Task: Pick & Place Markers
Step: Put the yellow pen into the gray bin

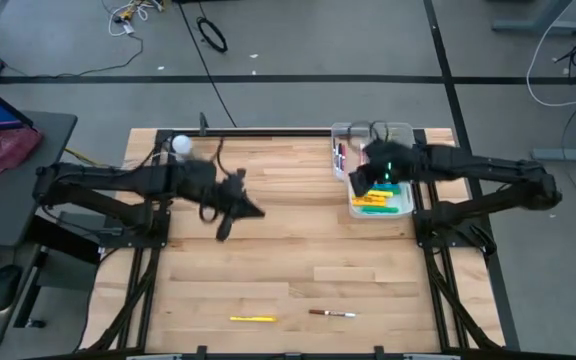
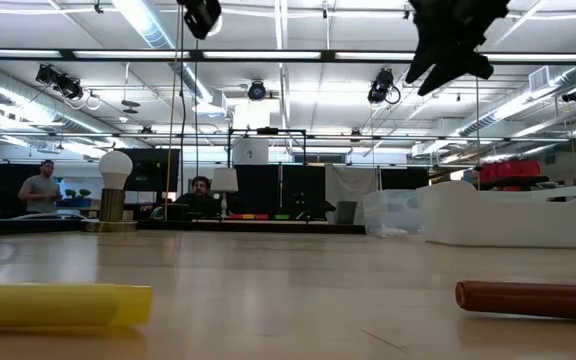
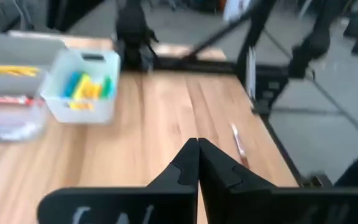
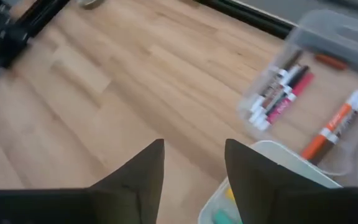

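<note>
near the desk's front edge: yellow marker and white marker, long axes along that edge; left gripper, jaws together, nearer, mid-desk; right gripper, jaws apart, empty, over far-right corner bins holding other markers.

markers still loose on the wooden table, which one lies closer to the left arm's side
The thin yellow marker, lying near the table's front edge. The other loose one, the white-barrelled marker with a dark red cap, lies beside it toward the right arm's side.

Right tool hovers over the bins; two markers lie near the table's front edge.
</note>
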### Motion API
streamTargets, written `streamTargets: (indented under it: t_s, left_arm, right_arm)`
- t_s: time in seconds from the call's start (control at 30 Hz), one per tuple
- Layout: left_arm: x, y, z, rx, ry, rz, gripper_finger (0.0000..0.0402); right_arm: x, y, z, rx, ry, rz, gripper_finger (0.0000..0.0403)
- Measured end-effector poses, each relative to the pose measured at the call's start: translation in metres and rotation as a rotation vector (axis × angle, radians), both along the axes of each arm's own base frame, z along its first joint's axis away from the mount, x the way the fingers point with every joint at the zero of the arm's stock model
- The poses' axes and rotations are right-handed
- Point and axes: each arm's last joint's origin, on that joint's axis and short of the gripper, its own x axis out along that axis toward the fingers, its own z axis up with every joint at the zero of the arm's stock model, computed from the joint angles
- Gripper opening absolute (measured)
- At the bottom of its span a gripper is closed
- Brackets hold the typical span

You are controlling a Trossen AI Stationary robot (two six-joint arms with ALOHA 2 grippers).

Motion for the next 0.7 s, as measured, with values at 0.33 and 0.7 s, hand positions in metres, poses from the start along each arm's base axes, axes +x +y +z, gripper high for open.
streamTargets:
  t_s: [0.33, 0.7]
  left_arm:
    - [-0.011, -0.083, -0.044, 0.003, 0.38, 0.002, 0.0016]
    - [0.006, -0.161, -0.113, 0.097, 0.551, -0.177, 0.0194]
  right_arm:
    - [0.01, 0.061, -0.046, -0.027, -0.025, 0.133, 0.0164]
    - [0.017, 0.091, -0.084, 0.215, -0.262, 0.192, 0.0164]
